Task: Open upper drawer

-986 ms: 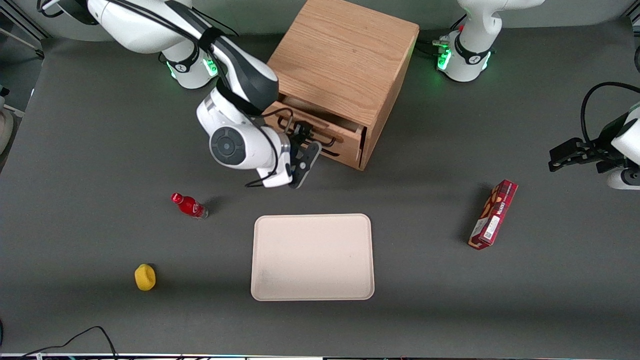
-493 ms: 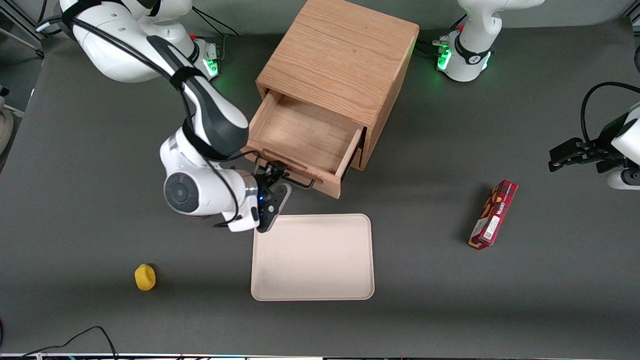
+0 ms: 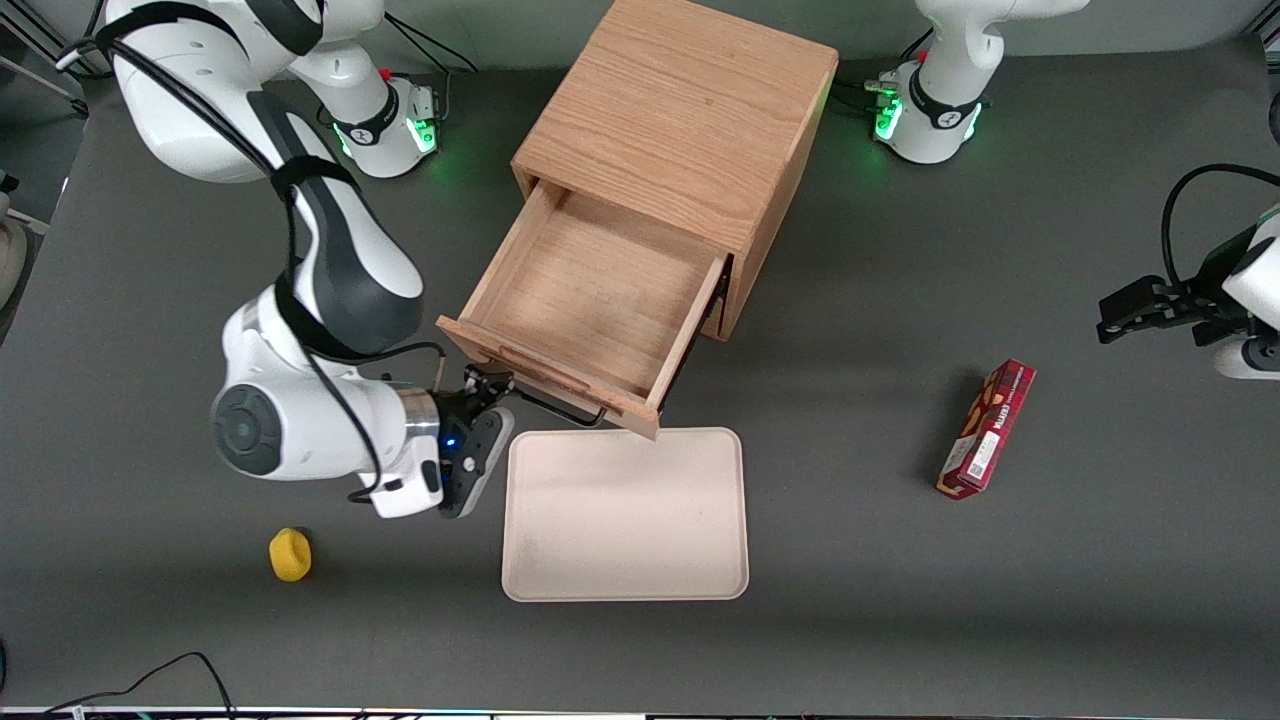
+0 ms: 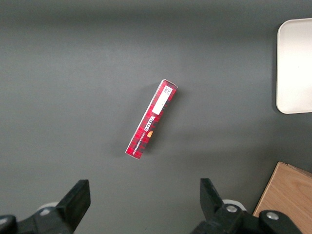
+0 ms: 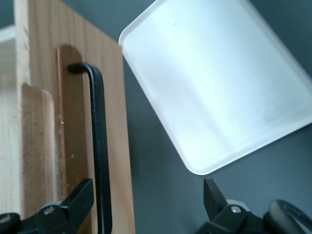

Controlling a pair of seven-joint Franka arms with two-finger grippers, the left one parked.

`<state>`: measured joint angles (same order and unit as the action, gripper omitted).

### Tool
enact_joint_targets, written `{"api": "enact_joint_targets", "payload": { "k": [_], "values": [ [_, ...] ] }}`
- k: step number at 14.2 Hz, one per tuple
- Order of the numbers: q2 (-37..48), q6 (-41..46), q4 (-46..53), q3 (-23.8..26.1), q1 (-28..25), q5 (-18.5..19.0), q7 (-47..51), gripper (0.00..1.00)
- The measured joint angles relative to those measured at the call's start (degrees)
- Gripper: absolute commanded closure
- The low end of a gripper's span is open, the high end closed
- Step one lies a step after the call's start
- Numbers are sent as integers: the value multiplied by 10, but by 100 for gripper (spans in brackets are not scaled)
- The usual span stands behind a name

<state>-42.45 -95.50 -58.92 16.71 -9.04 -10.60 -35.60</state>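
The upper drawer (image 3: 590,300) is a light oak box pulled far out of the oak cabinet (image 3: 680,110); its inside is bare. Its black bar handle (image 3: 562,410) runs along the drawer front, just above the tray's edge. My right gripper (image 3: 487,385) is in front of the drawer, at the handle's end toward the working arm's side. In the right wrist view the handle (image 5: 100,146) lies against the drawer front (image 5: 117,122), between the spread fingers of the gripper (image 5: 148,200) and close to one of them. The gripper is open. The lower drawer is hidden under the upper one.
A beige tray (image 3: 625,515) lies nearer the front camera than the drawer, also in the right wrist view (image 5: 214,92). A yellow object (image 3: 290,555) lies near the working arm. A red box (image 3: 985,428) lies toward the parked arm's end, also in the left wrist view (image 4: 151,119).
The drawer went from nearly shut to far out, drawn toward the front camera by the gripper on its handle. The arm moved with it and now covers the red bottle.
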Motion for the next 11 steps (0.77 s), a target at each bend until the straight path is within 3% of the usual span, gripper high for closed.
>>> {"api": "enact_joint_targets", "payload": {
  "k": [5, 8, 11],
  "values": [
    [40, 13, 100, -26, 0, 3, 57, 0],
    [115, 107, 103, -59, 0, 26, 187, 0],
    [174, 235, 102, -100, 0, 62, 227, 0]
  ]
}}
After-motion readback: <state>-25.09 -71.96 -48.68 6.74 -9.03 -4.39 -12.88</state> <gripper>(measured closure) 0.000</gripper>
